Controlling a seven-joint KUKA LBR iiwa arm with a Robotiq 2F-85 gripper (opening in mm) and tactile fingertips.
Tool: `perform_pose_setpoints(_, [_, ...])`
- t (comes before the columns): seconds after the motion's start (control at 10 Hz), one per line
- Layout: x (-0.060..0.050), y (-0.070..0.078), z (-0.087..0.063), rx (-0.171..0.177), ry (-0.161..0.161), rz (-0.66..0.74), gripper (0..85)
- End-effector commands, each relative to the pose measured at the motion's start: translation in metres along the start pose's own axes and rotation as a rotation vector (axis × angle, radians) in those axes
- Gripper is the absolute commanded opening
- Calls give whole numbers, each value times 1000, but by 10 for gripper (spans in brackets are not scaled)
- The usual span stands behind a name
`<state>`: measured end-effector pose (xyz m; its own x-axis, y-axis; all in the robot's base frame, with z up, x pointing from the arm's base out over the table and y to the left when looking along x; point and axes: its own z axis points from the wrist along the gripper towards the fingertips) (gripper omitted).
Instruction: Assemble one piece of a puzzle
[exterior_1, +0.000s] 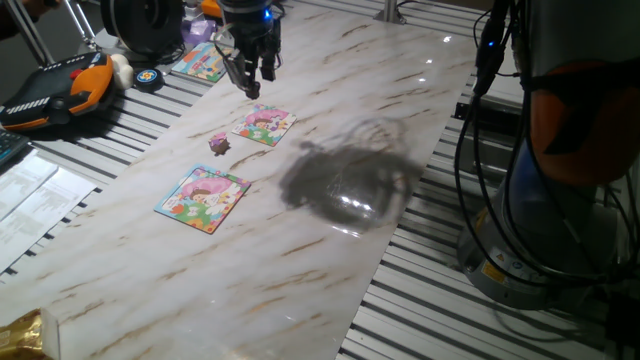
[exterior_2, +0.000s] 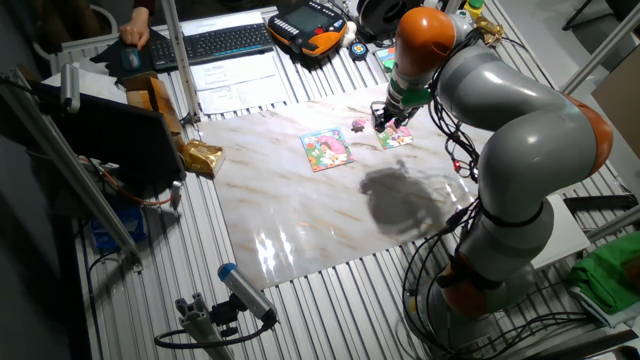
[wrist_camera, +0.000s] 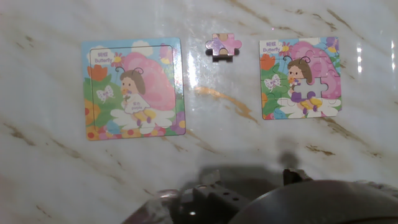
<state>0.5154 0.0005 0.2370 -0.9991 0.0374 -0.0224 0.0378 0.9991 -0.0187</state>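
— So, where do we find the piece (wrist_camera: 223, 45) right now?

— We see it lying flat on the marble worktop (exterior_1: 330, 250), apart from both square boards. In the hand view the small purplish piece sits between them, near the top edge, closer to the right-hand board than to the left one, touching neither.

— And which board is the puzzle (wrist_camera: 300, 78)?

— We take it to be the right one in the hand view: pink butterfly girl, white and green patches, no border. Its middle right part looks bare. The blue-edged puzzle (wrist_camera: 132, 88) lies well to the left of it and shows the same cartoon figure.

— What about the arm?

— In one fixed view we see the gripper (exterior_1: 253, 78) hanging above the worktop, just beyond the far side of the puzzle (exterior_1: 264, 124), with the piece (exterior_1: 219, 144) to the left and nearer. Its jaws point down and nothing is held between them; whether they stand parted or together, we cannot tell from these views.

— Anything else on the worktop?

— We make out a third puzzle (exterior_1: 200, 62), multicoloured, at the far left edge, beside a small round object we cannot identify. In the other fixed view a crumpled golden bag (exterior_2: 200, 157) rests at the worktop's left edge, and a keyboard (exterior_2: 228, 41) lies beyond it. A dark shadow of the arm falls on the marble to the right of the boards.
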Motion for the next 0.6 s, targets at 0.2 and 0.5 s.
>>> perform_pose_setpoints(0.2, [-1,0,2,-21,1,8,7])
perform_pose_setpoints(0.5, [-11,2,12,-27,1,8,7])
